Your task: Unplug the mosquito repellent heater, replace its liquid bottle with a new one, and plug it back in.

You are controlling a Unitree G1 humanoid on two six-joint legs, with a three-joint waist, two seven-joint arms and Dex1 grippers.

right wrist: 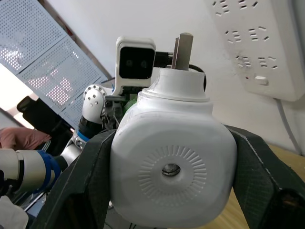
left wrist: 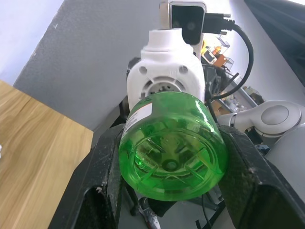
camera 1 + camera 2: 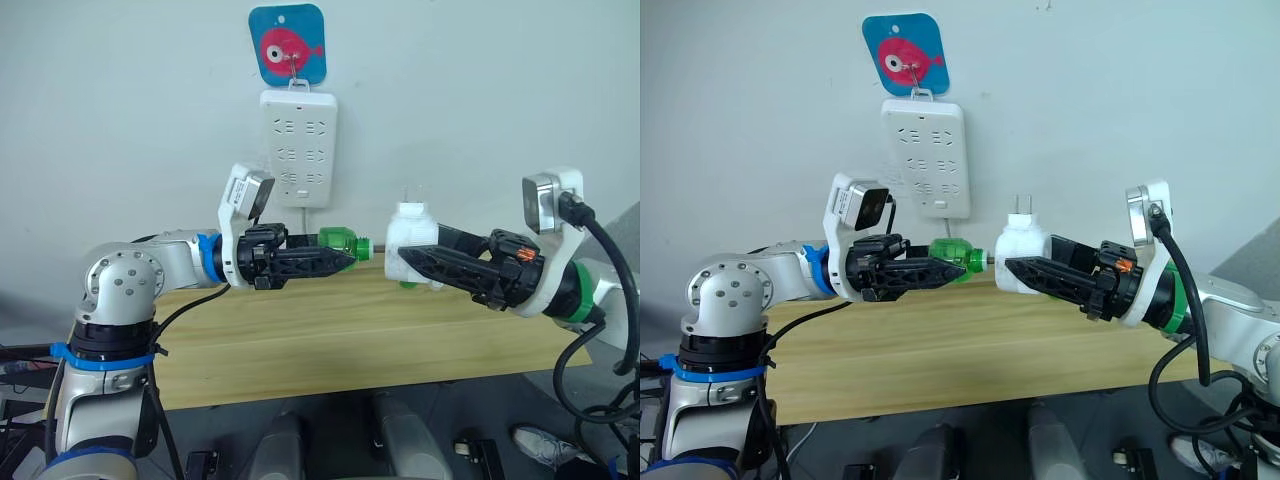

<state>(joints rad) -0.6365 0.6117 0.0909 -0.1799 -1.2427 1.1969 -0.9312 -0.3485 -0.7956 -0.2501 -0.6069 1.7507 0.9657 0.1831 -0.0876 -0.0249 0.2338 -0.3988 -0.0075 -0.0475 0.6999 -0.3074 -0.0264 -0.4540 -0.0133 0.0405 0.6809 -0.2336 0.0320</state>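
Above a wooden tabletop (image 3: 330,340), the robot's two arms meet in mid-air before a pale wall. The left gripper (image 3: 340,260) has its jaws clamped on a translucent green bottle (image 3: 340,240), held on its side with the neck pointing toward the other arm. The right gripper (image 3: 408,262) has its jaws closed around the mosquito repellent heater (image 3: 410,235), a small white rounded unit whose two metal prongs point upward. In the head views the bottle's neck stops just short of the side of the heater that faces it. Both things hang above the tabletop's far edge, clear of its surface.

From the left wrist, the bottle's round green base (image 2: 171,152) sits between the two black fingers (image 2: 102,186), a white label strip along its upper edge, with the heater's white facing side just behind it. From the right wrist, the heater's rounded face, with a ring of fine radial ridges around a small centre hole, sits between that arm's fingers (image 1: 86,181), one prong rising from its top.

On the wall behind, a long white power strip (image 3: 298,148) hangs from a hook on a blue card with a pink fish (image 3: 288,43), its cord dropping behind the tabletop. It stands above and behind the gap between the grippers, apart from the heater.
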